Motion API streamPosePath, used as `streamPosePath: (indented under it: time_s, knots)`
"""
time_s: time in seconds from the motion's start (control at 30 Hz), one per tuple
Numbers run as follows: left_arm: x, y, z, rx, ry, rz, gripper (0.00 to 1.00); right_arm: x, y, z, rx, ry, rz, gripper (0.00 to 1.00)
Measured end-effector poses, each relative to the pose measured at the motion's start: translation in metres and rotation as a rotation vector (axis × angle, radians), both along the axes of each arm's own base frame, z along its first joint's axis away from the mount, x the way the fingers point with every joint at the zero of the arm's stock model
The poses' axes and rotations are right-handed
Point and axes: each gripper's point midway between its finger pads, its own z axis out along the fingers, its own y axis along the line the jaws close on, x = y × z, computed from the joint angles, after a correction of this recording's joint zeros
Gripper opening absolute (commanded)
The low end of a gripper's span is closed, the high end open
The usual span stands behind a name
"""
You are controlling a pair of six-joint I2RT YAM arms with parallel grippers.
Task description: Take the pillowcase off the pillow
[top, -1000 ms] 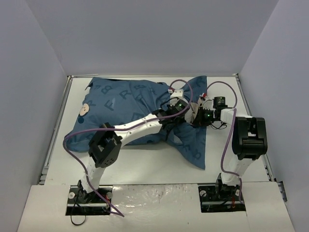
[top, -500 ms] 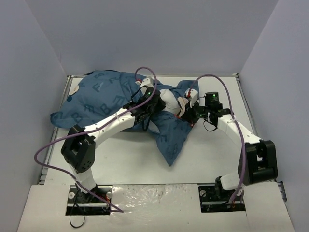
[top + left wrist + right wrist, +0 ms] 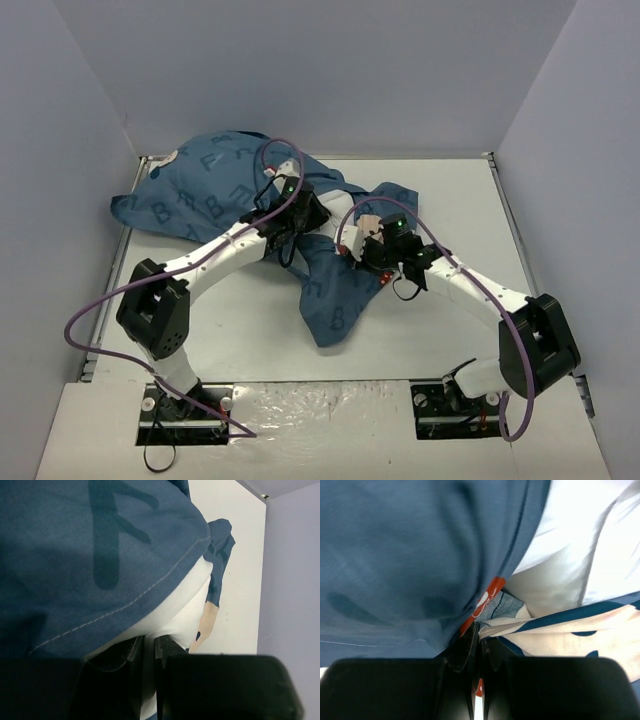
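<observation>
The dark-blue lettered pillowcase (image 3: 210, 195) lies bunched from the back left corner to a loose tail (image 3: 330, 300) at mid-table. In the top view it covers nearly all of the pillow. My left gripper (image 3: 306, 210) reaches into the case's open mouth. In the left wrist view it (image 3: 149, 647) is shut on a fold of the white pillow (image 3: 177, 607) under the hem of the pillowcase (image 3: 100, 555). My right gripper (image 3: 360, 250) sits just right of it. In the right wrist view it (image 3: 480, 632) is shut on the cream, red and blue printed edge of the pillowcase (image 3: 410, 555), with the white pillow (image 3: 570, 550) beside it.
The white table (image 3: 460, 200) is closed in by grey walls on the left, back and right, with a raised rim (image 3: 120, 250) along the left. Purple cables (image 3: 100, 310) loop off both arms over the cloth. Both arm bases (image 3: 185, 400) stand at the near edge.
Both arms have swung left with their holds. The stuffed bundle has slid toward the back left corner, and the loose tail of the pillowcase has trailed left to mid-table.
</observation>
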Motion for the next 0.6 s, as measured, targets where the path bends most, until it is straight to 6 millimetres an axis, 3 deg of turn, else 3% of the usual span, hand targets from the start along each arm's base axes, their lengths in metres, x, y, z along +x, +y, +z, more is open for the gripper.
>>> streamPosePath:
  time_s: [0.3,0.57,0.6]
  knots:
    - [0.016,0.020,0.004,-0.105,0.055,0.028,0.02,0.010,-0.005,-0.007,-0.136,-0.193,0.044,0.00]
    - [0.013,0.032,0.009,-0.215,0.072,0.051,0.02,0.023,-0.019,-0.007,-0.177,-0.243,0.050,0.00]
    - [0.012,0.035,0.011,-0.225,0.067,0.057,0.02,0.025,-0.021,-0.006,-0.177,-0.247,0.053,0.05]
